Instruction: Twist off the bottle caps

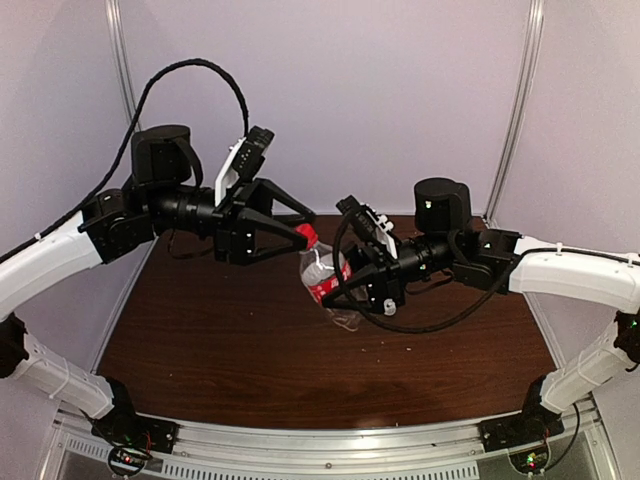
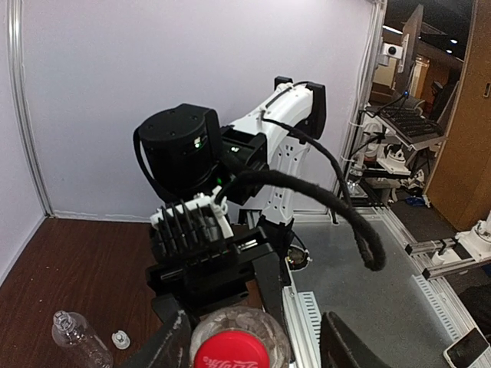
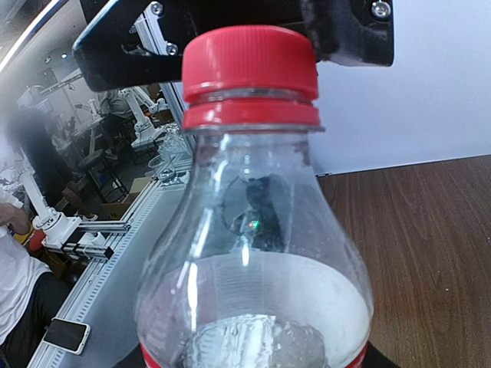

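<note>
- Now the right fingers (image 1: 352,290) clamp the red-label bottle (image 1: 322,272), tilted above the bench (image 1: 200,340).
- Open, the left fingers (image 2: 341,349) straddle the red cap (image 2: 230,354) without gripping; centre, close squarely, then twist.

Top view: even, diffuse light from above; the dark table (image 1: 250,360) carries soft-edged shadows and a dull sheen. Left wrist view: straight lines bow toward the edges (wide lens); the red cap (image 2: 232,351) is blurred, being close. Right wrist view: bottle (image 3: 253,253) sharp, streaked with glare; background soft.
</note>
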{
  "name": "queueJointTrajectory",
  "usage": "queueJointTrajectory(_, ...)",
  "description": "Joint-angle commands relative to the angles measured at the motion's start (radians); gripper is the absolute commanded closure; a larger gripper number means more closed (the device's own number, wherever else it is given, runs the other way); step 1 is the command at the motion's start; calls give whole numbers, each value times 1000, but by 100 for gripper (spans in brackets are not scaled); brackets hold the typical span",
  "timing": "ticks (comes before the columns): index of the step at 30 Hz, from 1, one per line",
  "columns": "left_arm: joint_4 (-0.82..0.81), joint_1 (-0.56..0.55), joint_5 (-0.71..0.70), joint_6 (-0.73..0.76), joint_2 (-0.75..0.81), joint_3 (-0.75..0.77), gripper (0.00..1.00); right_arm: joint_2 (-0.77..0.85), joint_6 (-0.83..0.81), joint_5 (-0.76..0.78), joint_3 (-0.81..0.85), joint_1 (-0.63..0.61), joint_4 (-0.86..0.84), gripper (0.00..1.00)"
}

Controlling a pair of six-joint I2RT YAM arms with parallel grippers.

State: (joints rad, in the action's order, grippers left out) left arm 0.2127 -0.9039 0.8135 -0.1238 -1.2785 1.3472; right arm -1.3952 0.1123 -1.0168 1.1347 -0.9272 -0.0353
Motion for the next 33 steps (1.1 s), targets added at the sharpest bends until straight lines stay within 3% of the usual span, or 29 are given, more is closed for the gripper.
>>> queueJointTrajectory(1, -98, 14, 71, -37, -11, 13, 47, -5, 9, -20, 22, -6, -38, 67)
queueJointTrajectory(6, -122, 17, 73, -57, -8, -10, 53, 1, 7, -5, 20, -6, -35, 67)
queueJointTrajectory(12, -138, 17, 60, -67, -5, -32, 50, 9, 7, 5, 19, -6, -40, 67)
queueJointTrajectory(21, -179, 19, 66, -88, -14, -55, 52, 20, 8, 9, 14, -5, -42, 68)
queueJointTrajectory(28, -198, 19, 73, -105, -17, -65, 63, 20, 8, 27, 7, -5, -48, 68)
queueJointTrajectory(33, -207, 19, 13, -144, -5, -73, 79, 25, -8, 128, 9, -1, -15, 68)
